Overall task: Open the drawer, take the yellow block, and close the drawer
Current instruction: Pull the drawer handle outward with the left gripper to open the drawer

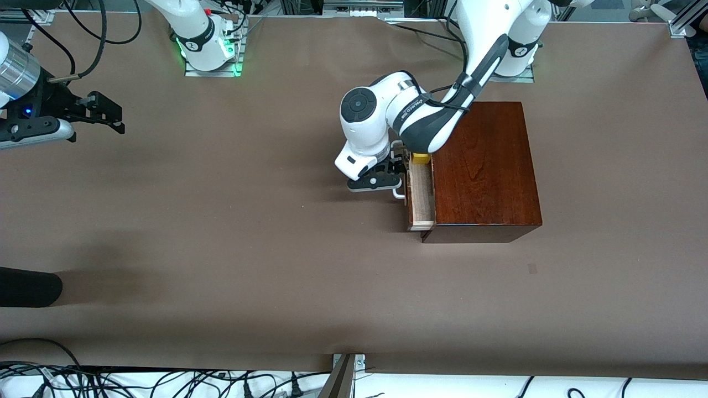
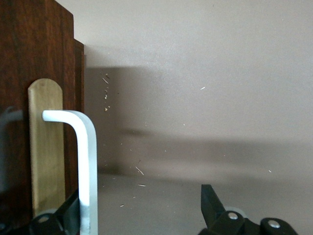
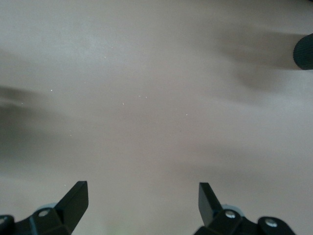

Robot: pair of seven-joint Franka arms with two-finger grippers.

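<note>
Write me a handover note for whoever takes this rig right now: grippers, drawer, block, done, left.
Left gripper: open, at the drawer's white handle, one finger beside the bar, not clamped.
Right gripper: open and empty, waiting over bare table at the right arm's end.
Drawer: pulled partly out of the box.
Yellow block: in the drawer, at the end farther from the front camera, partly hidden by the left arm.
Done: drawer opened.
Left: take the block out, close the drawer.

White handle (image 2: 88, 161) on the dark drawer (image 2: 29, 98) front, seemingly between the left tool's (image 2: 142, 208) spread fingers (image 2: 211, 203).
</note>
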